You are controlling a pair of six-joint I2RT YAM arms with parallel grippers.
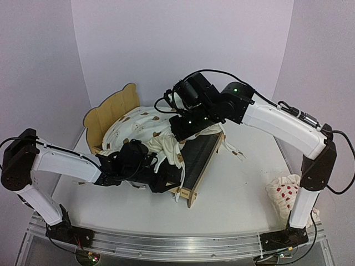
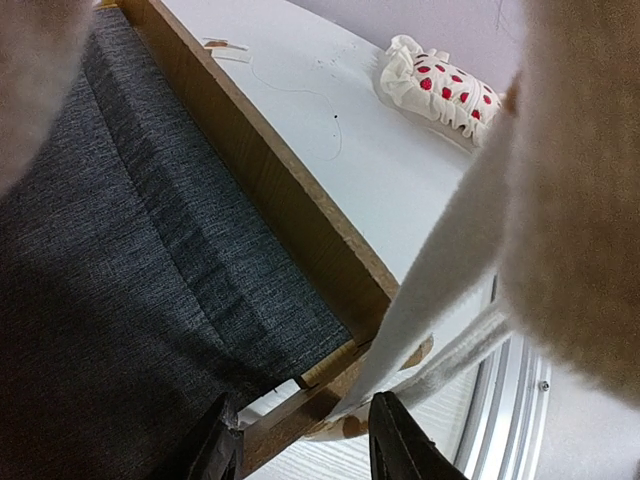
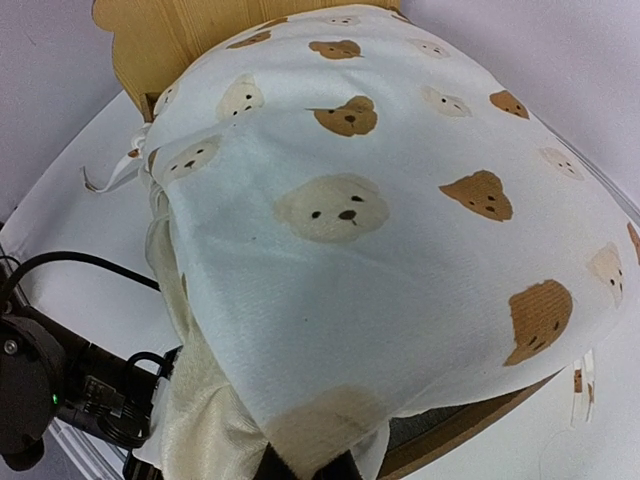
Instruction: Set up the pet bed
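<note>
The pet bed (image 1: 113, 113) sits on the white tabletop (image 1: 238, 183), left of centre. Its bear-ear headboard is at the far left and its foot end points toward the near right. The dark grey felt base (image 1: 198, 158) is uncovered at the foot end. The rest is covered by the cream bear-print cushion (image 1: 136, 127), which is bunched and raised over the headboard half.

The right gripper (image 1: 186, 128) reaches in from the right to the cushion's near edge. In the right wrist view its dark fingertips (image 3: 270, 465) sit close together at the bottom, with a fold of the cushion (image 3: 380, 250) between them. It appears to be pinching the fabric, though the tips are mostly cut off by the frame edge. The headboard (image 3: 180, 40) rises behind the fabric.

The left gripper (image 1: 163, 178) is low at the bed's near foot corner. In the left wrist view its fingers are spread apart (image 2: 305, 455) on either side of the wooden corner. The side rail (image 2: 270, 190) and felt base (image 2: 120, 250) run away from it. A cream tie (image 2: 440, 270) of the cushion hangs down between the fingers, and I cannot tell whether it touches either of them.

The small white red-dotted pillow (image 1: 284, 195) lies on the tabletop well to the right of the bed, beside the right arm's base, and also shows in the left wrist view (image 2: 440, 85).
</note>
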